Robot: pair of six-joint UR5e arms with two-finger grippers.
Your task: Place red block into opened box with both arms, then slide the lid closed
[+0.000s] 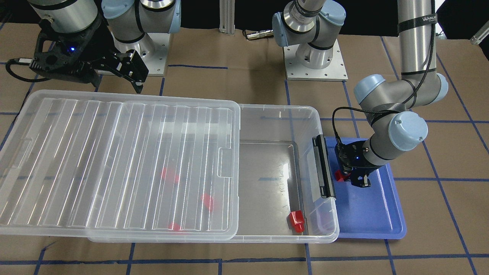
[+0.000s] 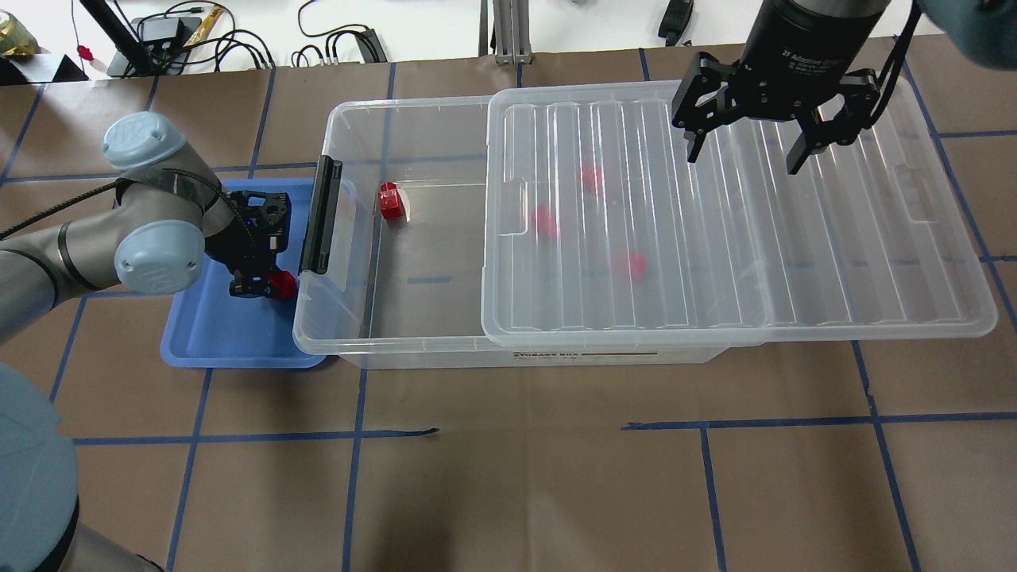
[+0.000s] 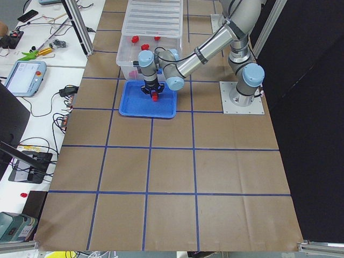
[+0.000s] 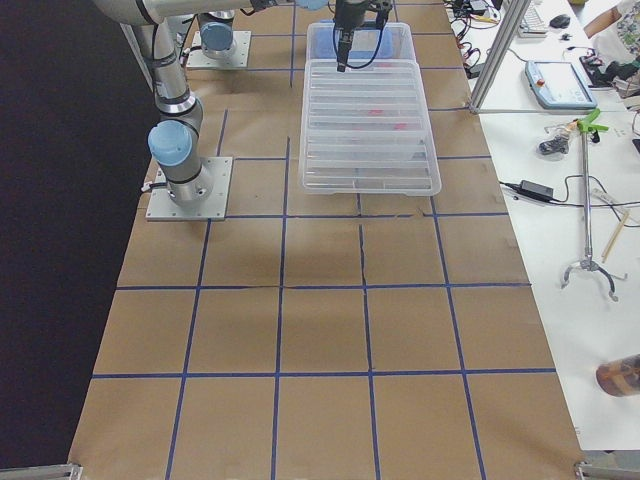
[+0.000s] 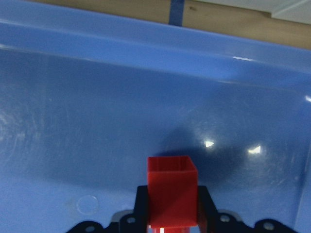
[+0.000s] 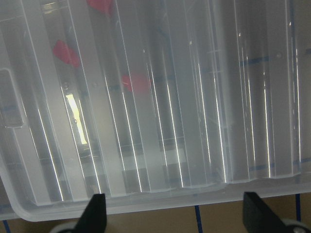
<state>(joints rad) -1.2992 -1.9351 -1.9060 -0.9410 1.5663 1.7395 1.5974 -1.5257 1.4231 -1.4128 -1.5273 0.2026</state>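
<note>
Left gripper (image 1: 351, 180): low inside the blue tray (image 2: 208, 343), its fingers (image 5: 203, 209) clamped on either side of the red block (image 5: 172, 191). The wrist view shows only a short stretch of each finger at its bottom edge.
Red block: held by the left gripper over the tray, just beside the box's latch end, at 9 o'clock of the box in the overhead view. The wrist frame cuts off its lower end, so no stub can be made out. Whether it touches the tray floor cannot be told.
Box (image 2: 338, 135): on the tabletop (image 2: 516, 477), uncovered at its 9 o'clock end, with the black latch bar (image 2: 319, 214) on that short side. Its 3 o'clock end is hidden under the lid.
Lid (image 2: 715, 238): lies on the box rim, offset toward 3 o'clock and overhanging that end. It covers most of the box.
Loose block (image 2: 390, 201): in the uncovered part of the box, toward 10 o'clock, near the latch-side wall.
Covered blocks (image 2: 592, 179): three red patches under the lid, blurred by its ribs, their outlines unreadable.
Right gripper (image 2: 745, 157): at the lid's 1 o'clock edge, fingers spread wide and holding nothing. Contact with the lid cannot be judged. The overhead frame cuts off its wrist, and the front view shows both fingertips below the gripper body.
</note>
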